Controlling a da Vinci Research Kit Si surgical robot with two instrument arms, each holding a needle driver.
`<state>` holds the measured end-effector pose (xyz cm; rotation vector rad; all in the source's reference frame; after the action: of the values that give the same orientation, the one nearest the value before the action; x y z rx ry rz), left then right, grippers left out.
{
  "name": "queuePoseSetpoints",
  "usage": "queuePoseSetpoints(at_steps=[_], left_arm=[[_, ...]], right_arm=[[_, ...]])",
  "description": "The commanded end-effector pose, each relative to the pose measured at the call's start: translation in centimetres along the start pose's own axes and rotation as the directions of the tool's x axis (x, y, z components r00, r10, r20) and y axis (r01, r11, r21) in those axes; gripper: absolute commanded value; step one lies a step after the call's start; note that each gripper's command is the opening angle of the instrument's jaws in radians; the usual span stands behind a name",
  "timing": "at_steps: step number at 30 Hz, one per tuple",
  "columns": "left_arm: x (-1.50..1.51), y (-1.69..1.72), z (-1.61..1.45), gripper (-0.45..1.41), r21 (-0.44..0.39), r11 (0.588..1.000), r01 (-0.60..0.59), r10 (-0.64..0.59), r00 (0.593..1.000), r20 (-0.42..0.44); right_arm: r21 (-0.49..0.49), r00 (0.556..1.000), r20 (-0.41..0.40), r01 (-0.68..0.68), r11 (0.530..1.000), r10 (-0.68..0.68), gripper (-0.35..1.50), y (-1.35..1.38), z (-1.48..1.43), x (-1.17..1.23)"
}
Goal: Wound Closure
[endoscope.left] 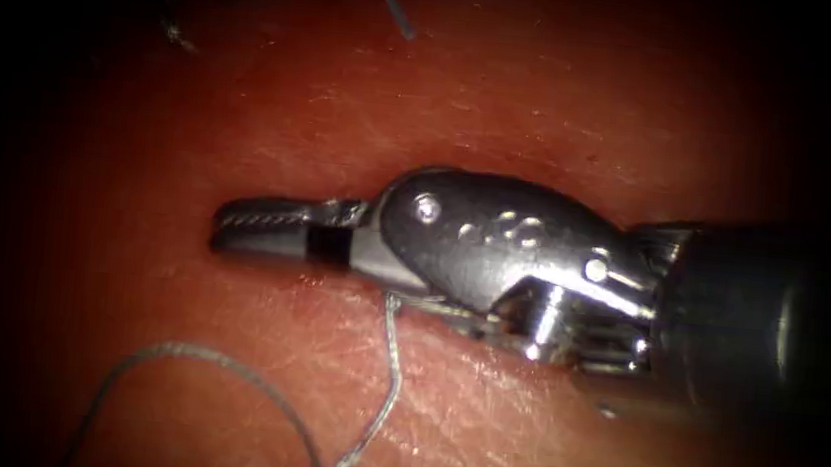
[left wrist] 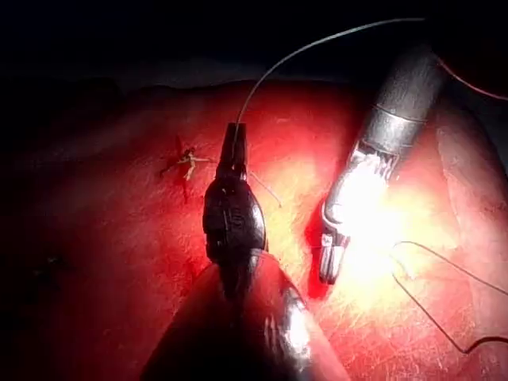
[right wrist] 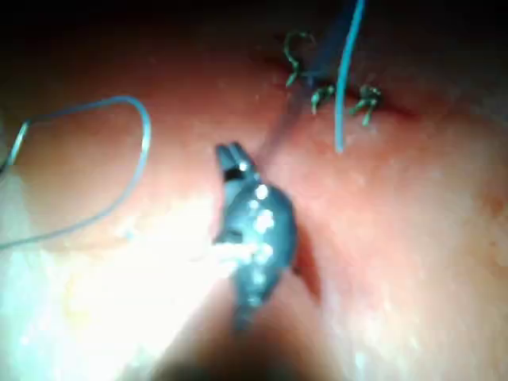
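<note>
Both right tool (endoscope.left: 265,230) fingers closed, empty, over tissue (endoscope.left: 566,116).

All around the bright middle it is very dark, nearly black, in the endoscope view. The light falls in one round patch and fades to shadow at the edges, strongest on the right side and in the corners. In the left wrist view there is a black band far behind, and a very bright white glow of light sits in one spot, while the right wrist view is pale and glowing with a dark strip far off.
</note>
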<state>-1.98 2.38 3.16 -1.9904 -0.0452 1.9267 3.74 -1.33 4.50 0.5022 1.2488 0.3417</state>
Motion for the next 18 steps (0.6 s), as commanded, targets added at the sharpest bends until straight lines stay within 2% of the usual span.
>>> queuePoseSetpoints(at_steps=[1,2,3,7,14,16,18], left_arm=[[-0.15,0.00,0.05,-0.45,-0.005,1.000,-0.008,0.008,1.000,0.011],[-0.25,0.00,0.05,-0.45,-0.003,1.000,-0.023,0.023,1.000,0.022],[-0.33,0.00,0.05,-0.45,-0.002,1.000,-0.024,0.024,0.999,0.032],[-0.67,0.04,0.15,-0.45,0.005,1.000,-0.015,0.014,0.998,0.059],[-0.93,0.05,0.70,-0.45,-0.021,1.000,-0.016,0.017,0.998,0.068],[-1.00,0.02,0.92,-0.45,-0.038,0.998,0.042,-0.039,0.996,0.075],[-1.02,0.00,0.95,0.12,-0.045,0.996,0.078,-0.074,0.994,0.080]], right_arm=[[-0.009,1.000,-0.011,-0.002,1.000,0.002,0.42,-0.02,0.09,-0.01],[-0.036,1.000,-0.017,-0.004,0.999,0.003,1.08,-0.04,0.06,0.01],[-0.068,1.000,-0.021,-0.007,0.998,0.005,1.31,-0.05,0.02,0.04],[-0.126,0.999,-0.033,-0.026,0.992,0.022,1.48,-0.09,-0.24,0.17],[-0.095,0.998,-0.043,-0.052,0.994,0.048,1.48,-0.21,-0.93,0.37],[-0.082,0.998,-0.045,-0.058,0.995,0.054,1.46,-0.26,-1.21,0.40],[-0.080,0.998,-0.045,-0.055,0.995,0.052,1.46,-0.27,-1.23,0.37]])
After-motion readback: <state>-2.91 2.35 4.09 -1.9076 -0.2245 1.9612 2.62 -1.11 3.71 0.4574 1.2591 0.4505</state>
